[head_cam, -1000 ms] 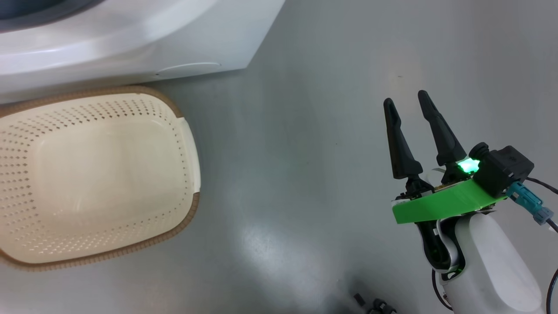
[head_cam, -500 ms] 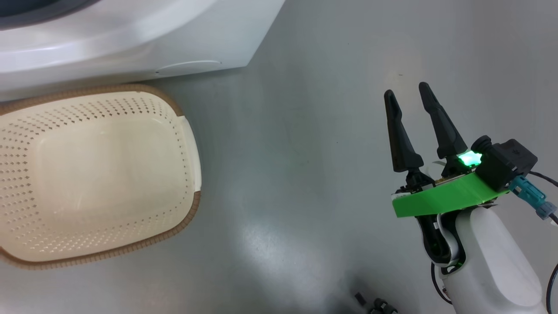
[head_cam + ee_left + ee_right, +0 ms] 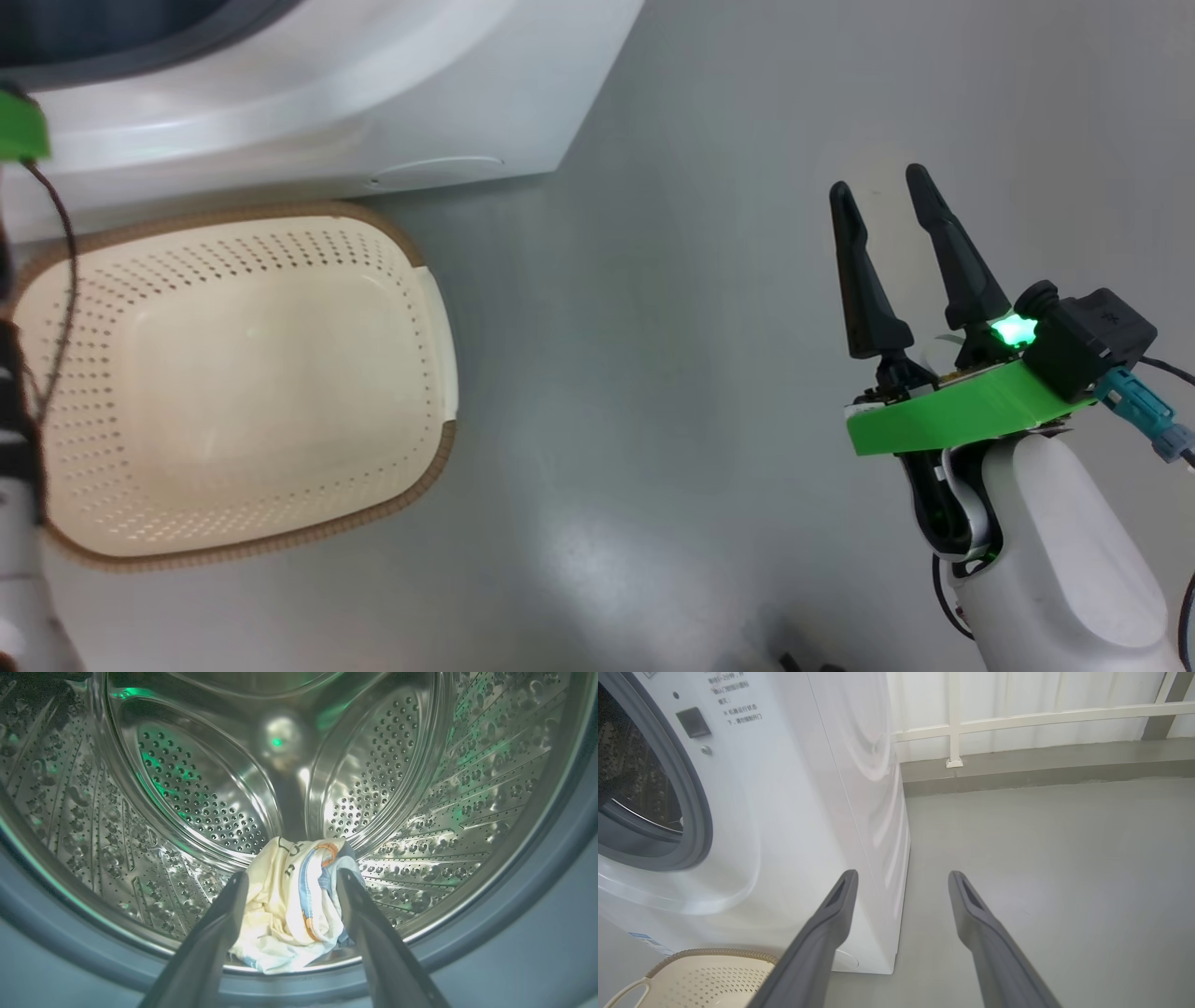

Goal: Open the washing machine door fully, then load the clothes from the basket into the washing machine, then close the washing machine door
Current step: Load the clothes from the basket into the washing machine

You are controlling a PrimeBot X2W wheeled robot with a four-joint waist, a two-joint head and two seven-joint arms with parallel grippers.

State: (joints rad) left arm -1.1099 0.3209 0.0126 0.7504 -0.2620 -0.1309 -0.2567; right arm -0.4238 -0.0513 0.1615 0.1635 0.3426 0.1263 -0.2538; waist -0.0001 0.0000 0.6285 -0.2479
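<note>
1. As my left gripper [image 3: 293,876] points into the steel drum [image 3: 201,798], its fingers stand spread wide and clamp nothing. The clothes [image 3: 285,905] lie between them as a crumpled cream and light blue bundle with orange print, resting on the drum's lower wall near the front lip. I cannot tell whether that bundle is both garments.
2. The basket [image 3: 373,280] sits on the floor [image 3: 653,373] just in front of the washing machine [image 3: 327,112], and its smooth bottom is bare. I judge the loading done, or very nearly.
3. The machine's round mouth stands unobstructed with my left fingers inside it, so I take the opening step as finished. What is left is to draw my left arm out and swing the door shut.
4. My right gripper [image 3: 877,179] hangs over bare floor, well apart from basket and machine. Its fingers are parted and hold nothing.
</note>
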